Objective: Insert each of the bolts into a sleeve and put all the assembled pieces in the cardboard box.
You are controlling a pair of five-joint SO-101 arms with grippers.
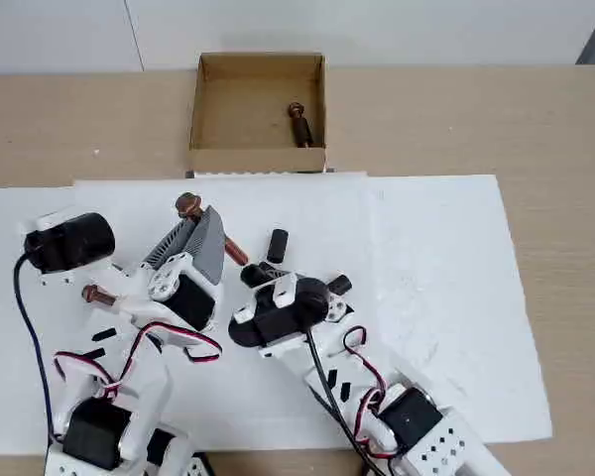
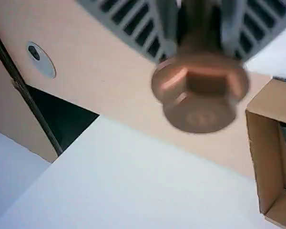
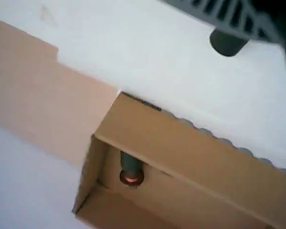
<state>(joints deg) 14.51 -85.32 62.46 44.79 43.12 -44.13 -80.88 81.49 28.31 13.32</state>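
The copper-coloured metal bolt with a six-sided head point(image 1: 188, 205) point(image 2: 200, 90) is held up off the surface, and the left arm's point(image 1: 129, 337) grey jaws are closed tight on its stem, with the head poking out one side and the thin end out the other. The thin end points toward the short black round sleeve point(image 1: 277, 243) point(image 3: 227, 42), which is near it but not touching. The right arm's point(image 1: 377, 387) jaws look closed on that sleeve, holding it by one end. So the step in hand looks like joining this bolt and this sleeve. The next move calls for lining the thin end of the bolt up with the hole in the sleeve and sliding it straight in; if either one is tilted, the bolt may bump the sleeve's edge and miss. One finished piece, a bolt inside a sleeve point(image 1: 297, 124) point(image 3: 130, 171), already lies in the brown cardboard box point(image 1: 258, 159) point(image 3: 190, 148), close to its right wall. Another copper bolt point(image 1: 97, 295) lies beside the left arm on the white paper sheet point(image 1: 436, 258), so more work is left. The paper covers the light wooden surface point(image 1: 535, 119), and the box sits just past its far edge.
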